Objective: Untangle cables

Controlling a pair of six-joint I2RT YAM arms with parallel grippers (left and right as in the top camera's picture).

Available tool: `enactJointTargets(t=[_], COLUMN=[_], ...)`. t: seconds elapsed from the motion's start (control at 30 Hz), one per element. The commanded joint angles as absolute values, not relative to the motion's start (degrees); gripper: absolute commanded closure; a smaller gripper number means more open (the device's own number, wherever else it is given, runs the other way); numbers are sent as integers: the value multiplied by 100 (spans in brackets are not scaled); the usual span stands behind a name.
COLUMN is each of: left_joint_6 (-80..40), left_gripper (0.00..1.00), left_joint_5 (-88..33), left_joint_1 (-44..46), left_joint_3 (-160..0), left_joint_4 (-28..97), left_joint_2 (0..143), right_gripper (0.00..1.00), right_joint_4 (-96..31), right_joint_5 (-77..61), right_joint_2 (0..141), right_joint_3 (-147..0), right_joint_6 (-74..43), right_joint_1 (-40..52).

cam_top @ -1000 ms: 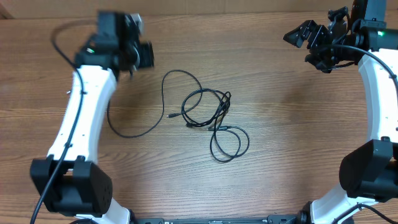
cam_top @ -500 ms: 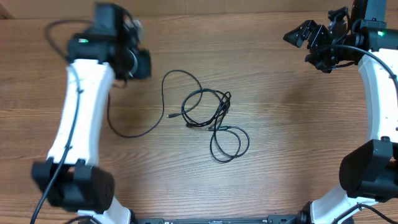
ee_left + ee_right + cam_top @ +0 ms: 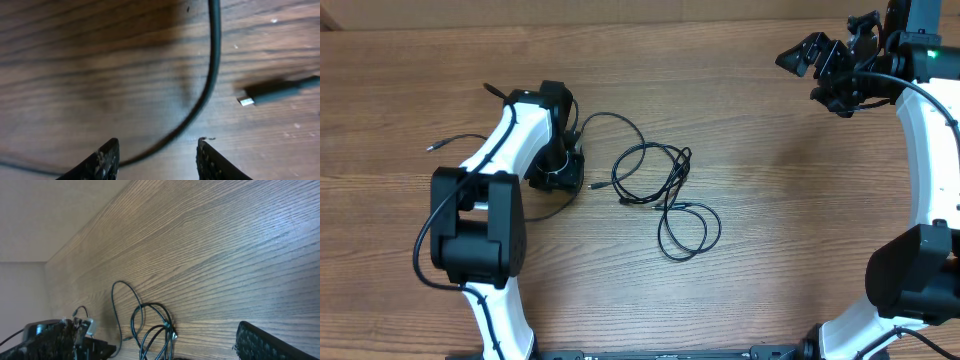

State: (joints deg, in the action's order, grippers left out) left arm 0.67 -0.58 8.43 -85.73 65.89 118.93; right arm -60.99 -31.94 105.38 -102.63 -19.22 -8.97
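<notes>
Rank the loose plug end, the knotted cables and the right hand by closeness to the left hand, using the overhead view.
1. The loose plug end, just beside the left hand.
2. The knotted cables, mid-table, further right.
3. The right hand, far top-right corner.

1. A brown wooden table (image 3: 770, 200) with marked grain is seen across the whole overhead view.
2. The cables (image 3: 676, 176) are laid on it near the middle, in loosely tangled loops.
3. 1 strand (image 3: 212, 75) is curved flat on the wood, just beside a small plug end (image 3: 277, 92).
</notes>
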Motion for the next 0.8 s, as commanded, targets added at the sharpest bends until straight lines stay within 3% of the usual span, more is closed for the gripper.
enactJointTargets(t=[0.0, 0.33, 0.77], left_joint_6=[493, 513, 399], left_gripper=[49, 50, 48], left_joint_5=[21, -1, -648], left_joint_1=[950, 1240, 1007], left_joint_3=[-8547, -8549, -8549], left_joint_4=[6530, 6431, 6458], left_joint_2=[12151, 11998, 10388], right_gripper=[0, 0, 0], right_joint_4=[-6077, -6077, -6077], right_joint_5=[-3153, -3153, -3153], right_joint_2=[10353, 10353, 10353], right_joint_3=[-10315, -10315, -10315], right_joint_6=[-1863, -1863, -1861], right_joint_1=[-902, -902, -902])
